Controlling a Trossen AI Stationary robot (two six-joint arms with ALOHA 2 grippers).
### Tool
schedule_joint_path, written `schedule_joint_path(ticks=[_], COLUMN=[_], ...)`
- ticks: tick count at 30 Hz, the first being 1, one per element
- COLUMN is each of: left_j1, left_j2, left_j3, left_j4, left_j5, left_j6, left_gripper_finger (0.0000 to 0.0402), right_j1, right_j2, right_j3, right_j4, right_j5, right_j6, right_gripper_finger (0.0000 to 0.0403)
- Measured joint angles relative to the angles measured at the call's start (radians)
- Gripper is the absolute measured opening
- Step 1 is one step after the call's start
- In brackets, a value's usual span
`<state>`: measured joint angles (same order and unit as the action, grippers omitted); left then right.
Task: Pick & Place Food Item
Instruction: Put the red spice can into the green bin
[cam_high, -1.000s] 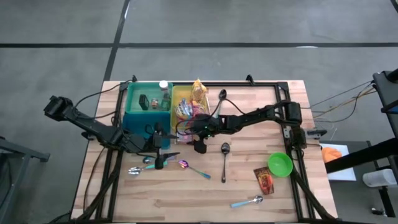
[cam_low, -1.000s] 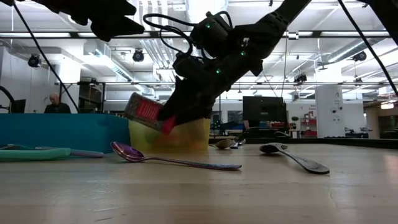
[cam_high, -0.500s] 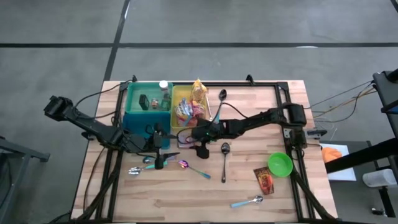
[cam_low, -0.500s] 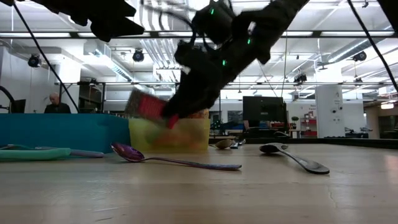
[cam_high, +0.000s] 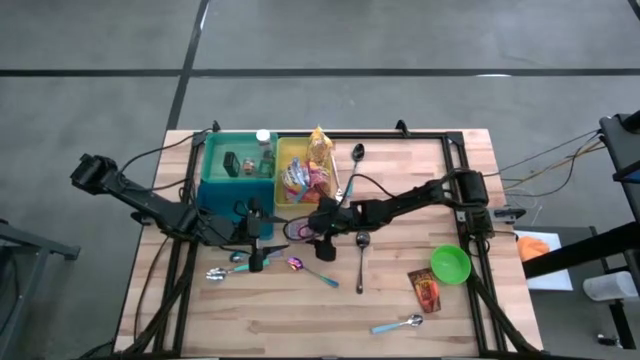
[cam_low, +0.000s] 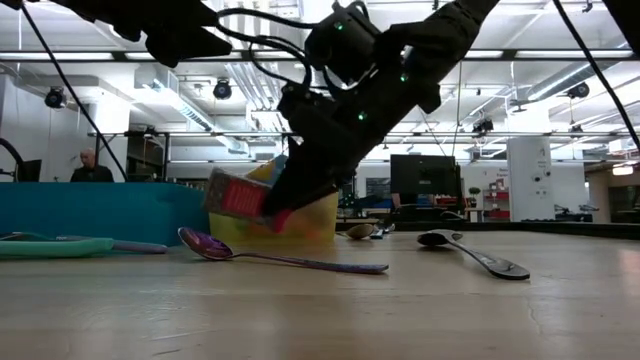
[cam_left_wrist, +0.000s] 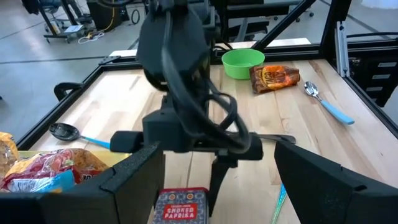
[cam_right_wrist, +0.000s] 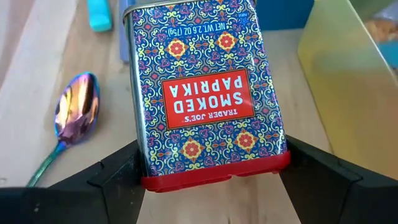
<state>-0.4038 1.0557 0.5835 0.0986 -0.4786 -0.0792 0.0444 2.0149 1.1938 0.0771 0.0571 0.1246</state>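
Paprika tin clamped in right tool, above table beside yellow bin; label readable only in wrist views, low view showing its tilt; left tool open, empty.

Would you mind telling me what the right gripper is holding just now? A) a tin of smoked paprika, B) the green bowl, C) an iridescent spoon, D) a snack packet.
A: the right gripper is clamped on both sides of the smoked paprika tin, whose label reads clearly in the right wrist view, while the iridescent spoon lies on the table beside it.
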Motion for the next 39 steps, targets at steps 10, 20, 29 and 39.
schedule_joint_path(ticks=[10,20,29,39], left_j1=[0.0,0.0,0.0,0.0], left_j2=[0.0,0.0,0.0,0.0], left_j3=[0.0,0.0,0.0,0.0], left_j4=[-0.016,-0.023,-0.023,-0.023], left_j5=[0.0,0.0,0.0,0.0], left_j6=[0.0,0.0,0.0,0.0], left_gripper_finger=[0.031,0.031,0.031,0.031], right_j1=[-0.008,-0.011,-0.011,-0.008], right_j2=[0.042,0.067,0.067,0.067], right_j3=[0.008,0.028,0.03,0.03], right_j4=[0.016,0.017,0.005,0.008], right_j5=[-0.002,0.008,0.016,0.022], right_j6=[0.004,-0.007,-0.009,-0.005], right_gripper_finger=[0.0305,0.0305,0.0332,0.0357])
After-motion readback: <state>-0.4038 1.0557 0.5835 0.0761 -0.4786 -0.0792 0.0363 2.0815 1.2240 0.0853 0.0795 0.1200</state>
